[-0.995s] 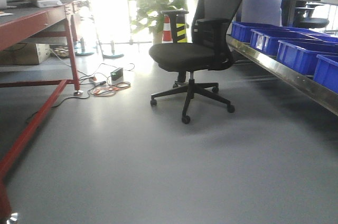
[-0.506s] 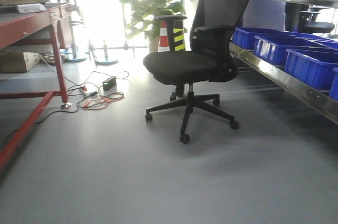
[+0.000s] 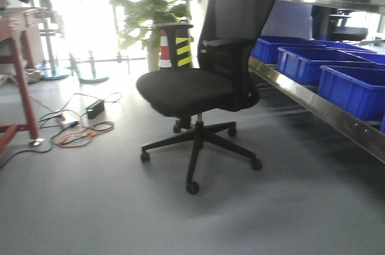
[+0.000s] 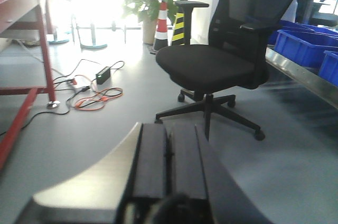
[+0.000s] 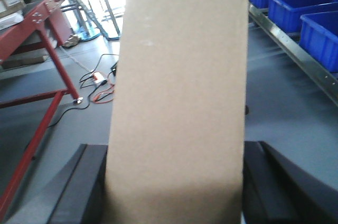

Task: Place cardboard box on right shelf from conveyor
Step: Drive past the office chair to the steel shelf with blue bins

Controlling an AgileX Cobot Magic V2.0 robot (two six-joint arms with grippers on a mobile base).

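1. A smooth, matte grey floor runs through a bright room. A black mesh-backed office chair on a five-star castor base stands in the middle.
2. On the left is a red-framed metal bench. On the right, glossy blue bins sit in a row on steel shelving.
3. Orange and black cables loop on the floor. A leafy plant and a striped traffic cone stand behind the chair.
4. The cardboard box, a plain tan slab, stands upright, pinched between the dark right fingers.
5. The flat, black left fingers are pressed together, holding nothing.
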